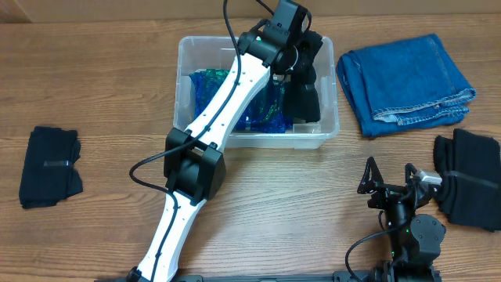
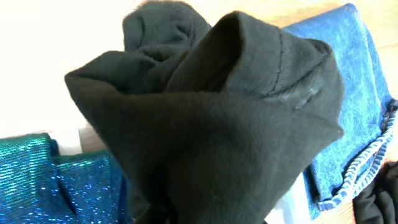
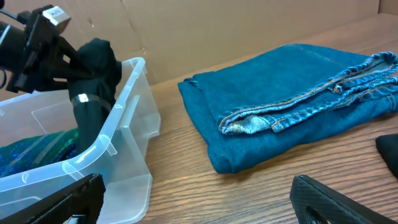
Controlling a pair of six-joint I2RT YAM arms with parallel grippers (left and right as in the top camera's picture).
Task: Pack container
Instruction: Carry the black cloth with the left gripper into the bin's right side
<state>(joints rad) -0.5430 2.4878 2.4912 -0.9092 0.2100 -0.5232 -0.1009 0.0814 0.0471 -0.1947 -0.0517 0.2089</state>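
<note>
The clear plastic container (image 1: 325,133) stands at the table's far middle, with a sparkly blue-green cloth (image 1: 262,113) lying inside. My left gripper (image 1: 301,59) is over the container's right end, shut on a folded black garment (image 1: 302,98) that hangs down into the bin. In the left wrist view the black garment (image 2: 211,118) fills the frame and hides the fingers. The right wrist view shows the container's corner (image 3: 124,134) with the black garment (image 3: 93,99) hanging in it. My right gripper (image 1: 387,184) is open and empty near the front right.
Folded blue jeans (image 1: 403,82) lie right of the container and show in the right wrist view (image 3: 292,112). A black folded garment (image 1: 470,176) lies at the right edge. Another black folded garment (image 1: 49,164) lies at the left.
</note>
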